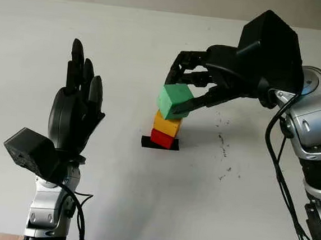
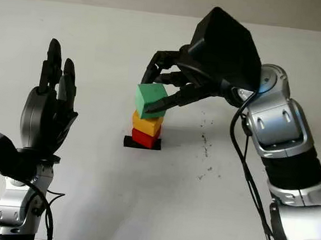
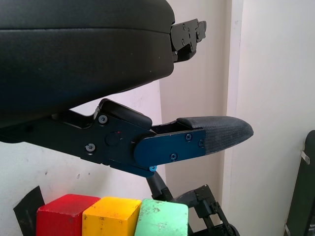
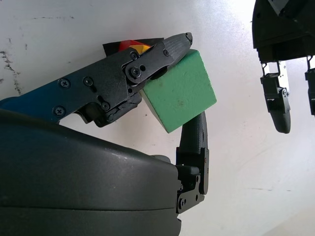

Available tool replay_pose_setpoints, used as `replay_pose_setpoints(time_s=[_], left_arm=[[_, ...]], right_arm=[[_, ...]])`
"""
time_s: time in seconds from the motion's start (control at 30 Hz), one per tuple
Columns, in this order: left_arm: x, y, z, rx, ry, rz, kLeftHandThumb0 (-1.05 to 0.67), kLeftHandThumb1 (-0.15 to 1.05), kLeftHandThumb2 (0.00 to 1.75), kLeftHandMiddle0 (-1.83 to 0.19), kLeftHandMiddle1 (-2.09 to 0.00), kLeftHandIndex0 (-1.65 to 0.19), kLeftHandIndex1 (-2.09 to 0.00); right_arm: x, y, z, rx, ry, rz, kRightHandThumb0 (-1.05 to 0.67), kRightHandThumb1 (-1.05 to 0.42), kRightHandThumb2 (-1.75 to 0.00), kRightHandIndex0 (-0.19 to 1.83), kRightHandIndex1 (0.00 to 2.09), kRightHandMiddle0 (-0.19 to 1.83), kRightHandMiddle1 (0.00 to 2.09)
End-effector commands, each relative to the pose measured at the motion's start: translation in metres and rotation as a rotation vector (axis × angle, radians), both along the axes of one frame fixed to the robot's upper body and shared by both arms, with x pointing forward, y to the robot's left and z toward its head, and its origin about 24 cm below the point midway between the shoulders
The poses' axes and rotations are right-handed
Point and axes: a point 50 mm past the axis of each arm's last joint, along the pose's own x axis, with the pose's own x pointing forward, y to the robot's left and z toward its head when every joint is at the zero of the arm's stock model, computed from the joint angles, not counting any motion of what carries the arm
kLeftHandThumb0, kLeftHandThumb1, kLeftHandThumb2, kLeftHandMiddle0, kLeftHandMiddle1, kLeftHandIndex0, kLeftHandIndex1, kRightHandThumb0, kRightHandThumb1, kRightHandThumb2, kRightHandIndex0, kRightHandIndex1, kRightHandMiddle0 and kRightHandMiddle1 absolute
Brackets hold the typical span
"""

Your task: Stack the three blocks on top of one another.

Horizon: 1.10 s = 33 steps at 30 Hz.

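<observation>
The right hand (image 1: 187,87) has its fingers closed on the green block (image 1: 174,100), which sits tilted on top of the yellow block (image 1: 167,123). The yellow block rests on the red block (image 1: 162,137), which stands on a black patch (image 1: 147,142) near the middle of the white table (image 1: 142,197). The left hand (image 1: 76,110) is open, raised upright well to the left of the stack.

A white counter (image 1: 114,194) carries a black patch (image 1: 147,143), with the red block (image 1: 162,137) standing on that patch.
</observation>
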Motion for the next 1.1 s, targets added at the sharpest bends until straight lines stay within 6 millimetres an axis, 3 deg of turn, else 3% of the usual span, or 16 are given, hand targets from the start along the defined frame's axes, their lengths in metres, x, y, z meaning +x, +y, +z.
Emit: replay_pose_setpoints(time_s=[0.0,0.3,0.43,0.47,0.73,0.93,1.07], left_arm=[[-0.003,0.0,0.001,0.005,-0.01,0.0,-0.75,1.05,0.57,0.19,0.0,0.19,0.0],[-0.005,0.0,0.0,0.01,-0.003,0.003,-0.75,1.05,0.56,0.19,0.0,0.19,0.0],[-0.005,0.0,-0.001,0.002,-0.001,-0.001,-0.75,1.05,0.55,0.19,0.0,0.19,0.0],[-0.005,0.0,-0.001,0.003,0.0,0.0,-0.74,1.05,0.55,0.19,0.0,0.19,0.0],[-0.004,-0.002,-0.001,0.003,0.0,0.0,-0.75,1.05,0.54,0.19,0.0,0.19,0.0],[-0.004,-0.002,-0.001,0.011,0.004,0.011,-0.76,1.05,0.54,0.19,0.0,0.19,0.0],[-0.002,-0.003,-0.002,-0.003,0.002,0.012,-0.76,1.05,0.53,0.19,0.0,0.19,0.0]], right_arm=[[0.0,0.002,0.003,-0.009,-0.018,0.011,-0.48,-0.95,-0.05,0.25,0.05,0.31,1.63],[-0.003,0.002,0.0,-0.033,-0.002,0.045,-0.48,-0.94,-0.05,0.22,0.04,0.27,1.62],[-0.004,0.001,0.001,-0.059,0.013,0.078,-0.53,-0.93,-0.05,0.17,0.03,0.09,1.37],[-0.004,0.001,0.001,-0.066,0.016,0.085,-0.57,-0.92,-0.05,0.14,0.02,0.04,1.22],[-0.008,0.0,0.006,-0.069,0.028,0.136,-0.67,-0.9,-0.05,-0.01,0.02,-0.03,0.68],[-0.013,-0.003,0.016,-0.063,-0.027,0.19,-0.77,-0.91,-0.05,-0.18,0.0,-0.19,0.08],[-0.015,-0.013,0.024,-0.007,-0.122,0.201,-0.82,-0.9,-0.05,-0.19,0.0,-0.19,0.0]])
